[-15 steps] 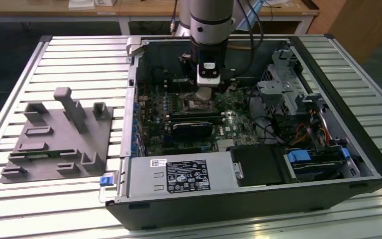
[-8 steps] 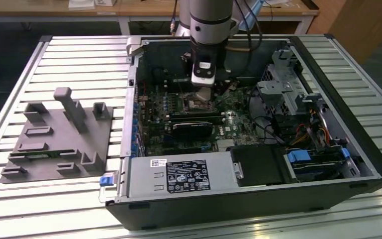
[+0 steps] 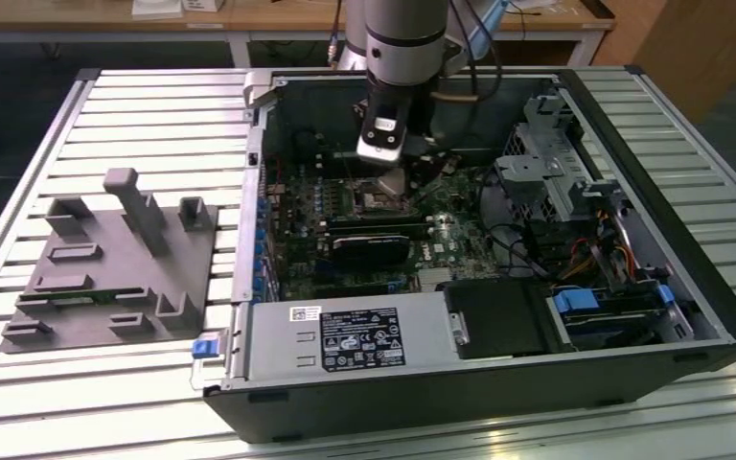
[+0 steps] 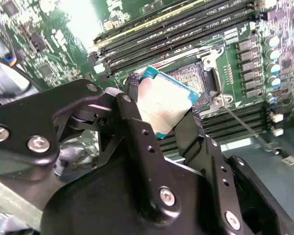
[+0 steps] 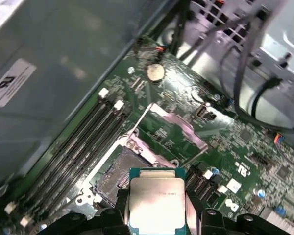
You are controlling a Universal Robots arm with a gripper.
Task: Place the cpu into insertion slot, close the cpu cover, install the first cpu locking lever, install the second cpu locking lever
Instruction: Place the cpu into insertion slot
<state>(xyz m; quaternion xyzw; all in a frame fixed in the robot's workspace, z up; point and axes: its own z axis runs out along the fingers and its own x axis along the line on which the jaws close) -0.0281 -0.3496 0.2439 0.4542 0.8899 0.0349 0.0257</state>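
cpu top dull silvery metal; tool matt black; cpu cover shiny metal

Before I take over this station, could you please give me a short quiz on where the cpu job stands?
1. True or false: the pincer is shut on the cpu.
2. Relative to the insertion slot, the cpu cover is: A) closed over it; B) swung open, away from it; C) lying loose on top of it.
3. Short answer: does the insertion slot, beside the long memory slots, hold the cpu yet?
Key: 1 true. 2 B. 3 No: in both wrist views its contact field lies bare and the cpu sits in the pincer.
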